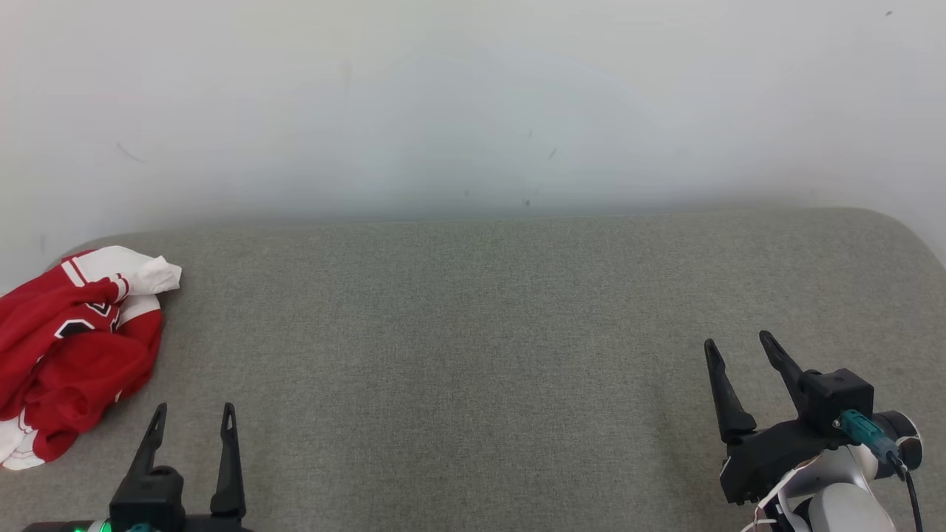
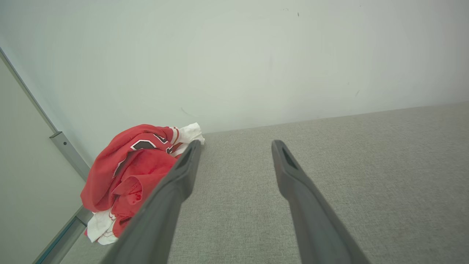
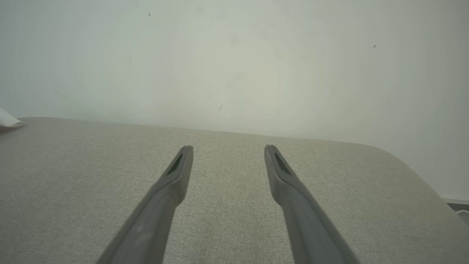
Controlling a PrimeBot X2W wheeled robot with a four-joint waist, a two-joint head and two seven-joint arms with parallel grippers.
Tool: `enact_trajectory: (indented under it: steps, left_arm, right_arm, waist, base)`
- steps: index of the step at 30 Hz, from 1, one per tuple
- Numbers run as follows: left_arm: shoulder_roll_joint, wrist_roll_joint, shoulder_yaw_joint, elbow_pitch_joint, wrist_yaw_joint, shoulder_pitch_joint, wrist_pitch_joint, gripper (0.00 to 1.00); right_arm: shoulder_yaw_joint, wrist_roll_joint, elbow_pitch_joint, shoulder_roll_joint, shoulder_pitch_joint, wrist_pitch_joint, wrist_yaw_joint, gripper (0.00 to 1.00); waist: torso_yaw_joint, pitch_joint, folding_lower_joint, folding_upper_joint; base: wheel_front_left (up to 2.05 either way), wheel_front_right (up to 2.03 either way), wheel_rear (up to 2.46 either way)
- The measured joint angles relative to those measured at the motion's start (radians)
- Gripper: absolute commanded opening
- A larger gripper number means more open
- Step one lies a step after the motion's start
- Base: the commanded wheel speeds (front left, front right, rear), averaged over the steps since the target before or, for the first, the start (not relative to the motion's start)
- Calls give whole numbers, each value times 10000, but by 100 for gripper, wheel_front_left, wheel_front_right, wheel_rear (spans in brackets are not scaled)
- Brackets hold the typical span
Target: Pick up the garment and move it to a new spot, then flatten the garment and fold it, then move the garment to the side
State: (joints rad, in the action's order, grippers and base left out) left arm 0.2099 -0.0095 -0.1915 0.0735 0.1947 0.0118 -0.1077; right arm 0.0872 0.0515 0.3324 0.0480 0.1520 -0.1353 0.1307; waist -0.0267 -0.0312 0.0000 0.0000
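Head view: garment [image 1: 74, 347] beside left jaws

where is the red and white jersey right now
In the head view the crumpled red and white jersey lies at the far left edge of the grey fabric surface, just left of the open left gripper and apart from it.

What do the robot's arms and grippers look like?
The left gripper and right gripper each have two long dark tapering fingers slotted near the tips. The right one carries a teal plug with a black cable, beside a pale forearm. A green light shows at the left one's base.
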Motion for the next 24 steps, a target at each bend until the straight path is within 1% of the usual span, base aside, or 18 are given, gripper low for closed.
enact_trajectory:
  steps: [12,17,24]
  left_arm:
    - [0,-169,84,-86,180,101,-82,100]
    - [121,-249,251,-142,282,150,-159,100]
    - [128,-245,263,-199,437,152,-159,100]
  right_arm:
    - [73,107,102,0,-2,-71,0,100]
    - [73,303,127,0,-7,-196,0,100]
    - [12,500,242,0,-18,-324,0,100]
  waist:
    - [-46,-8,0,0]
    - [15,1,0,0]
    - [181,2,0,0]
  base:
    - [0,0,0]
    - [0,0,0]
    - [0,0,0]
